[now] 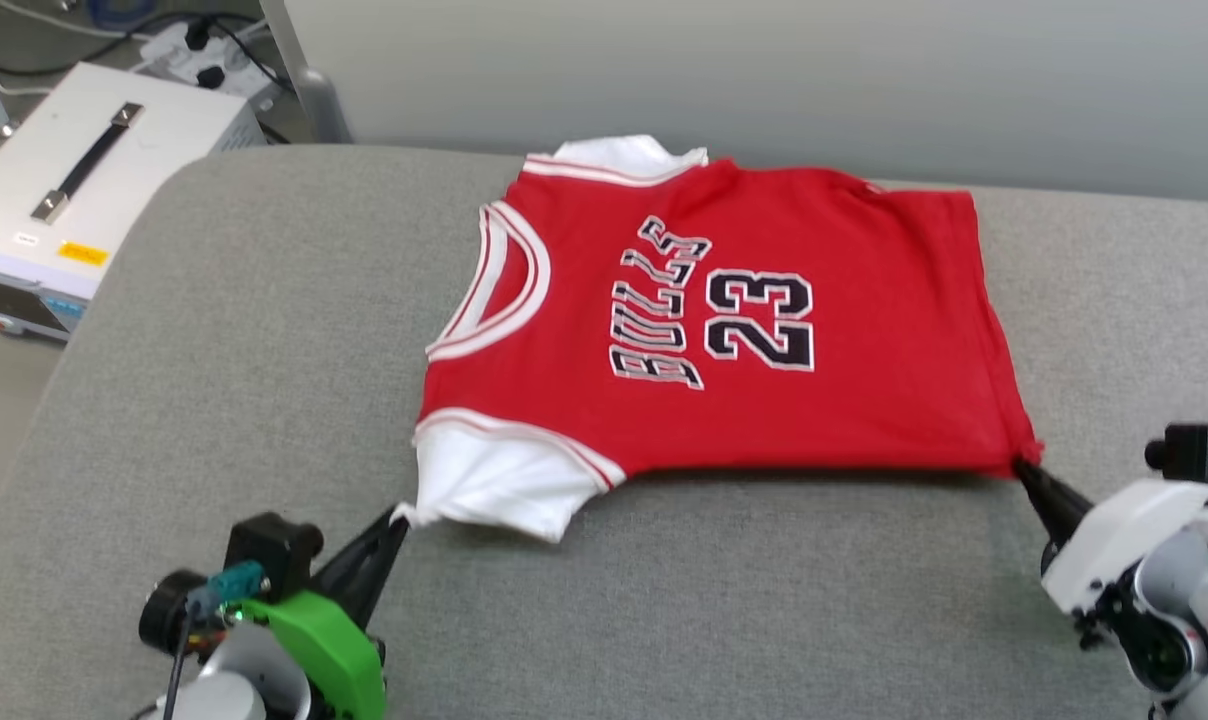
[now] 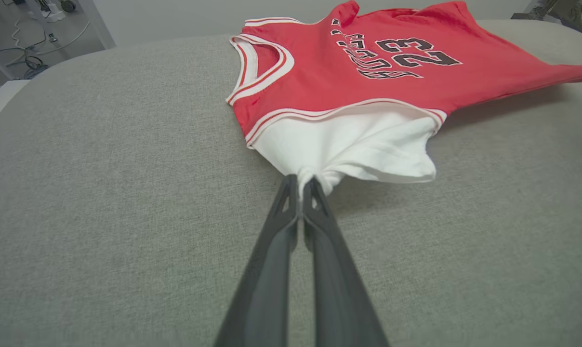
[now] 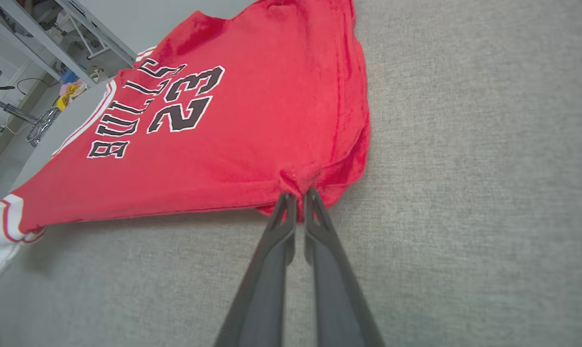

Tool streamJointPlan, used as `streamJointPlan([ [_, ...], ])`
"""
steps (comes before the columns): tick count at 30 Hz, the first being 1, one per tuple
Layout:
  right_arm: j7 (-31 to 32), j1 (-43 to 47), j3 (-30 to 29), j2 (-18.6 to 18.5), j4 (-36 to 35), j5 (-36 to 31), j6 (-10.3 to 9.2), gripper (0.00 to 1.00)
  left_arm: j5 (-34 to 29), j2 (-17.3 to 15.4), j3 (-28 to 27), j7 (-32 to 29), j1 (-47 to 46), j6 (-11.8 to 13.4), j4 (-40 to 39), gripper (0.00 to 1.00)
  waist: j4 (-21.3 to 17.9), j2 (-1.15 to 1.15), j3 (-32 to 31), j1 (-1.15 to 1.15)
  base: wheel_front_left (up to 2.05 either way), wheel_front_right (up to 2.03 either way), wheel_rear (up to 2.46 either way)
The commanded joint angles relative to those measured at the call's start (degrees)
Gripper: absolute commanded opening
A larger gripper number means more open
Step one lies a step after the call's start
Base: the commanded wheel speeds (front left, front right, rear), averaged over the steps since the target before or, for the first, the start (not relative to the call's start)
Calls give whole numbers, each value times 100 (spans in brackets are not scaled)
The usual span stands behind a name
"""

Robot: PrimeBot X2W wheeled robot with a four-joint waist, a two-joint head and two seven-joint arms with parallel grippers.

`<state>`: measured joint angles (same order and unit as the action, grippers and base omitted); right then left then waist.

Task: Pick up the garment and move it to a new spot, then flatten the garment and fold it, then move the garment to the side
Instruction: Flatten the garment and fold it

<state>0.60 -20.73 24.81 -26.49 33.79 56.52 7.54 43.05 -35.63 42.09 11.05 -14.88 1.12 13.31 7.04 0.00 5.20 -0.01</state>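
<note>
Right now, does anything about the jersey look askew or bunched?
Nothing damaged. The red Bulls jersey lies face up, but its near edge is pulled taut and raised between the left gripper, shut on the white sleeve, and the right gripper, shut on the hem corner. The far sleeve sticks out past the far edge.

Left hand pinching white sleeve of red garment on grey cushion.

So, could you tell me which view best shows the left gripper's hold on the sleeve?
The left wrist view: the left gripper is shut on the bunched edge of the white sleeve, close up. The head view shows that pinch smaller; the right wrist view shows a sleeve corner.
</note>
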Motion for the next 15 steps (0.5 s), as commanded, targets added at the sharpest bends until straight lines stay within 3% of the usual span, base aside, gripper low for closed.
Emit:
streamJointPlan([
  [1,38,232,4,-67,-83,120,-5,0,111,-97,19,-26,210,39,-72,0,26,0,-298,1,0,0,0],
  [15,598,1890,-54,-629,-1210,510,-5,0,546,-951,315,-664,1511,124,-1315,0,66,0,-850,1,0,0,0],
])
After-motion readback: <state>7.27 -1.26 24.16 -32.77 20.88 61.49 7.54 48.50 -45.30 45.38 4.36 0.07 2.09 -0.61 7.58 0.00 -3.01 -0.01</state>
